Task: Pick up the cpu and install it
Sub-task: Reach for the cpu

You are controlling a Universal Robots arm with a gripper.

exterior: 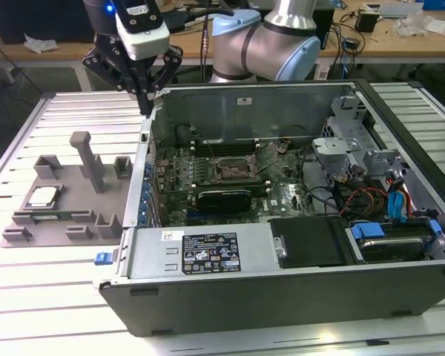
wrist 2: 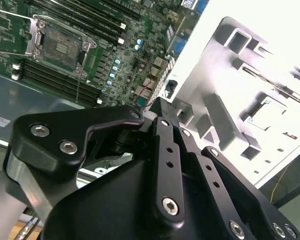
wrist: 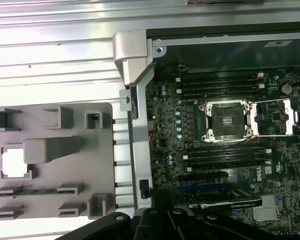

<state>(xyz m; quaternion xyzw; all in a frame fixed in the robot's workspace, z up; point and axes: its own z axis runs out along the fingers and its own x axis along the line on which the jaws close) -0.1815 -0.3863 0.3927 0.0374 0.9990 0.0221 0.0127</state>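
Exterior view first: nearest me is the grey computer case (exterior: 208, 259), lying open on the desk (exterior: 52, 297), with a socket (exterior: 230, 170) that looks empty on the board inside. Just outside the case's wall, on the exterior view's left, a grey holder (exterior: 74, 204) carries the cpu (exterior: 42, 196), which lies flat in its recess, untouched. Farther back, above that wall's far corner, hangs the gripper (exterior: 144, 102), drawn together to a point with nothing in it.

I'd judge the cpu light, stiff and thin, with a slick metal top (and likely a delicate underside), so its opposite edges look like the place to pinch.

The first wrist view looks straight down on holder and socket either side of the case's wall, where the exterior view sees them aslant. The second wrist view shows the closed fingers (wrist 2: 166, 145) close up.
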